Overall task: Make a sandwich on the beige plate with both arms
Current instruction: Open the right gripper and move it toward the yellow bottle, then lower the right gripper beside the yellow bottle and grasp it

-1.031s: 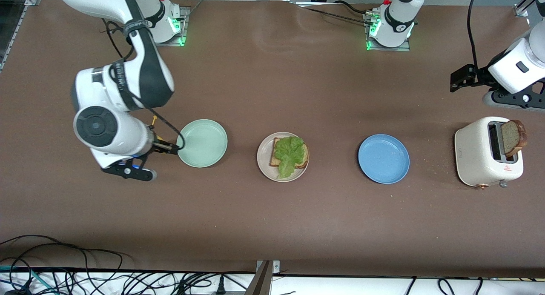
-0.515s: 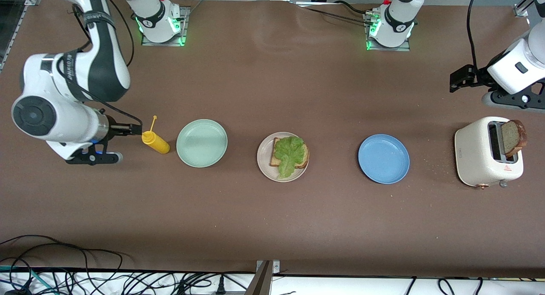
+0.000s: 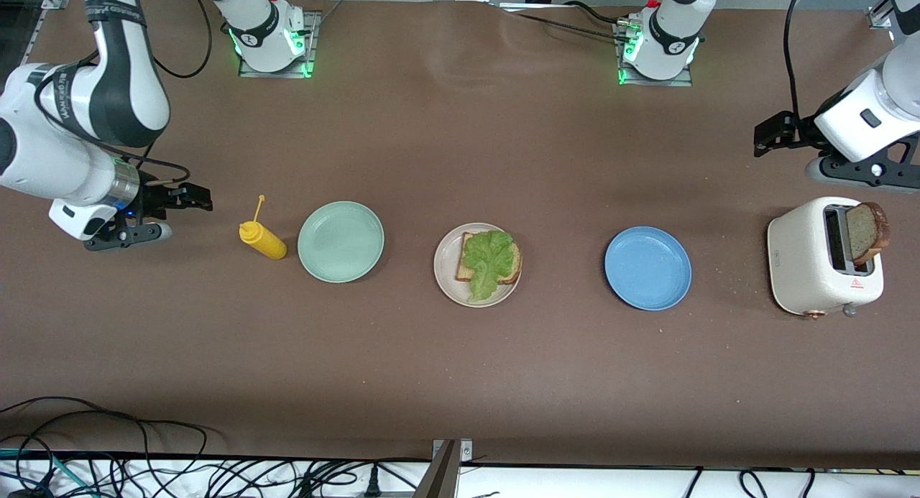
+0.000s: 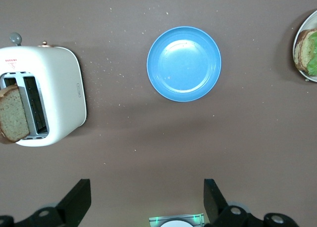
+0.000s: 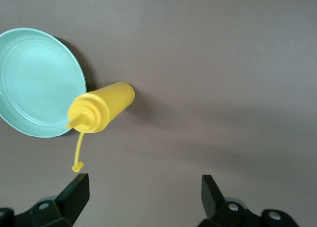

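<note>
On the beige plate [image 3: 447, 279] mid-surface: bread with lettuce [image 3: 489, 261] on top. Second slice [image 3: 866, 232] stands in the toaster [image 3: 805, 257]. Left claw [image 3: 767, 134] and right claw [image 3: 192, 197] hover, both wide open, empty; mustard bottle [image 3: 263, 241] beside mint plate [image 3: 341, 241].

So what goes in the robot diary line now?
left gripper: open over table | right gripper: open, empty | beige plate: bread, lettuce | top slice: in toaster

brown table [image 3: 460, 146] with a row of things

yellow bottle [image 3: 262, 241], mint-green plate [image 3: 341, 241], beige plate [image 3: 447, 264], blue plate [image 3: 647, 268], white toaster [image 3: 805, 257] stand in line.
</note>
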`<state>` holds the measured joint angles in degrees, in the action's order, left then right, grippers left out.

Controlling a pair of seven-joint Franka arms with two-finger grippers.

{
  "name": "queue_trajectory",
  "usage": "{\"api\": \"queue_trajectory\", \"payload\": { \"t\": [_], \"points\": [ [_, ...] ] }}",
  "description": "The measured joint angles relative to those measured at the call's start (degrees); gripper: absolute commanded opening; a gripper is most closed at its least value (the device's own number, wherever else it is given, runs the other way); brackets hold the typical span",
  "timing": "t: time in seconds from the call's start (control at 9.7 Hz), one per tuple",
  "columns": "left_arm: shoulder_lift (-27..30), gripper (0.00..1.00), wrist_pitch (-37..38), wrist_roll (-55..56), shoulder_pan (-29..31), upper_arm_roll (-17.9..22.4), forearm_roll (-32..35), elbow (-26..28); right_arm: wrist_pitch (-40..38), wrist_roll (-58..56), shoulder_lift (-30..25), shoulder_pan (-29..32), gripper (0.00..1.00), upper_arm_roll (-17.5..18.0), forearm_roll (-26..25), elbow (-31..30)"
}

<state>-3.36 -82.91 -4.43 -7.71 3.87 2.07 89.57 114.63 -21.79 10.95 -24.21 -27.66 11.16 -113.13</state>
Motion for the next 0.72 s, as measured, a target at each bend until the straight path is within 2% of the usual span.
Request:
{"api": "queue_trajectory", "payload": {
  "t": [0.31, 0.62, 0.72],
  "points": [
    [-0.11, 1.00, 0.00, 0.01, -0.01, -0.10, 0.00, 0.00, 3.43, -13.10, 0.45, 2.60, 1.00, -1.33, 7.17, -4.13],
    [-0.11, 1.00, 0.00, 0.03, -0.01, -0.11, 0.00, 0.00, 2.95, -32.77, 3.49, 7.44, 1.00, -1.41, 20.24, -4.69],
    [-0.11, 1.00, 0.00, 0.04, -0.01, -0.11, 0.00, 0.00, 2.39, -38.71, 4.65, 8.87, 1.00, -1.41, 23.08, -4.70]
  ]
}}
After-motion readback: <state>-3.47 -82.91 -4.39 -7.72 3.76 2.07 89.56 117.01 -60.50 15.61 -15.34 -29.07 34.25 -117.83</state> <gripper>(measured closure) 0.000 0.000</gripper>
